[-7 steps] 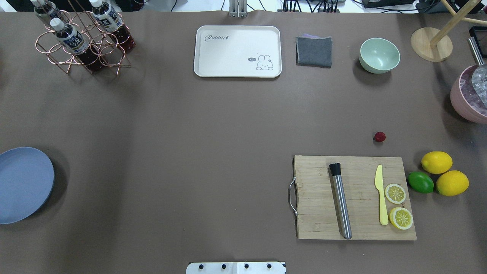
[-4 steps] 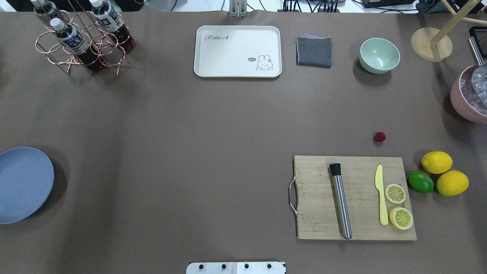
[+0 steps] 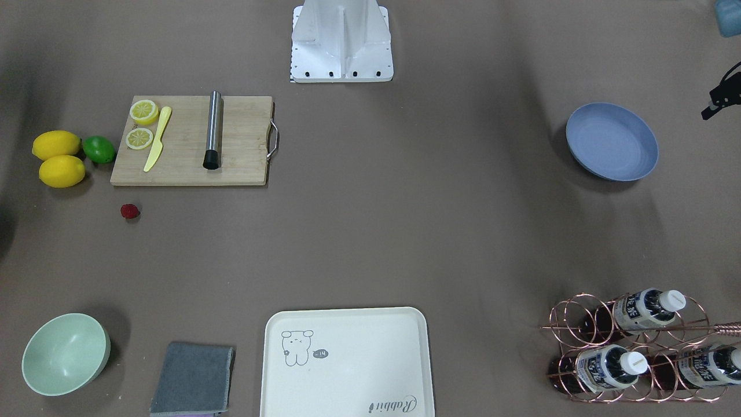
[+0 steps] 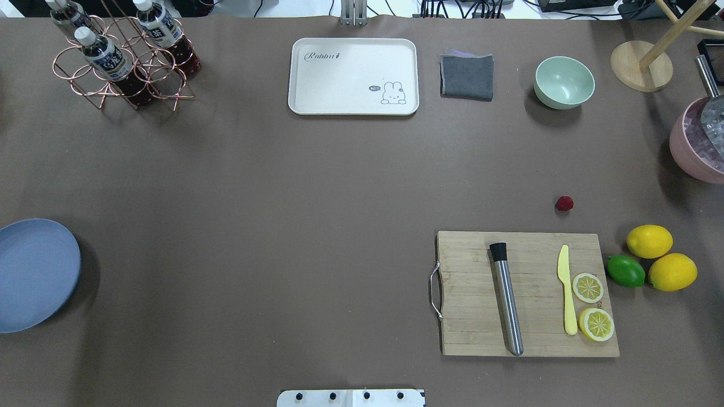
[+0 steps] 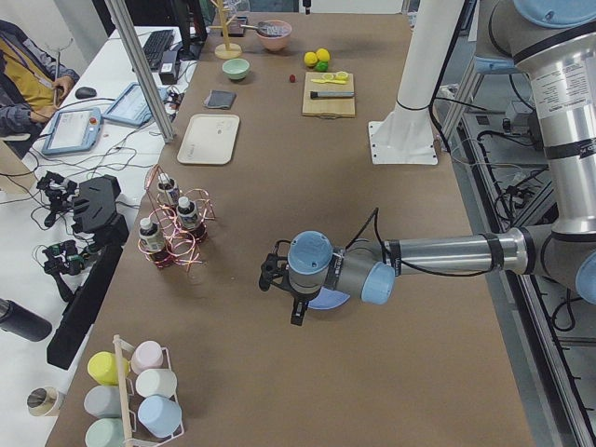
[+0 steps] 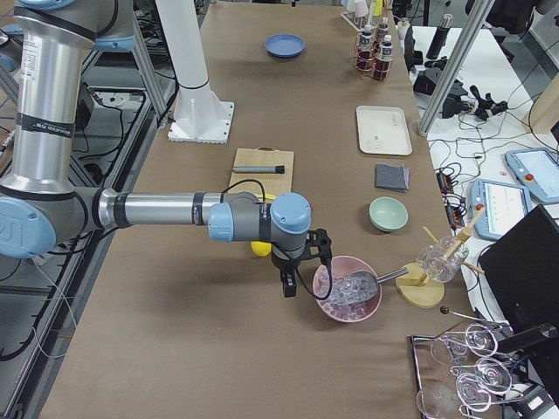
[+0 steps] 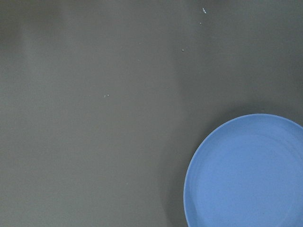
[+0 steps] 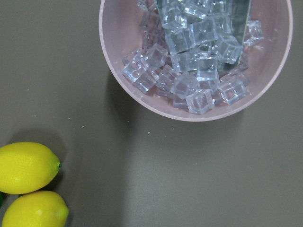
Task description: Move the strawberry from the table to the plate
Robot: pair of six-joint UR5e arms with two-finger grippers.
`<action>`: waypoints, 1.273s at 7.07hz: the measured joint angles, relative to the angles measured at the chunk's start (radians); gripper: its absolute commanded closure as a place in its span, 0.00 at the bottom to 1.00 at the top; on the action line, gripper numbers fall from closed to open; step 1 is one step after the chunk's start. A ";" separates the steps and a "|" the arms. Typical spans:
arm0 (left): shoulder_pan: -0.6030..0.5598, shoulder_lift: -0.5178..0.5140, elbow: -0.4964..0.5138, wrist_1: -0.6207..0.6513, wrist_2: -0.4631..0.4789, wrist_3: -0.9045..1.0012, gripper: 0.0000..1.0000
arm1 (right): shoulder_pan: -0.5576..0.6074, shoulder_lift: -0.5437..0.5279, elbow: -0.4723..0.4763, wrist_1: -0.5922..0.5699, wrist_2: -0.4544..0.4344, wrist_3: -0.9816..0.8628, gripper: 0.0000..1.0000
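Observation:
The strawberry (image 4: 564, 203) is a tiny dark-red berry lying on the brown table (image 4: 283, 226), just beyond the cutting board; it also shows in the front view (image 3: 129, 211). The blue plate (image 4: 34, 271) sits at the table's far left edge, with nothing on it (image 3: 612, 142) (image 7: 246, 175). My left gripper (image 5: 284, 296) hovers beside the plate and appears in the left side view and at the edge of the front view. My right gripper (image 6: 301, 279) hangs near the pink ice bowl, between it and the lemons, far from the strawberry. Both grippers are open.
A wooden cutting board (image 4: 526, 294) holds a steel muddler, a yellow knife and lemon slices. Two lemons (image 4: 649, 241) and a lime (image 4: 625, 270) lie to its right. A pink ice bowl (image 4: 698, 141), green bowl (image 4: 564, 82), grey cloth (image 4: 466, 75), cream tray (image 4: 353, 76) and bottle rack (image 4: 121, 56) line the far side.

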 measured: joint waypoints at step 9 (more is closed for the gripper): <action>0.324 -0.041 0.282 -0.614 0.144 -0.449 0.90 | -0.037 0.025 -0.002 0.000 0.001 0.013 0.00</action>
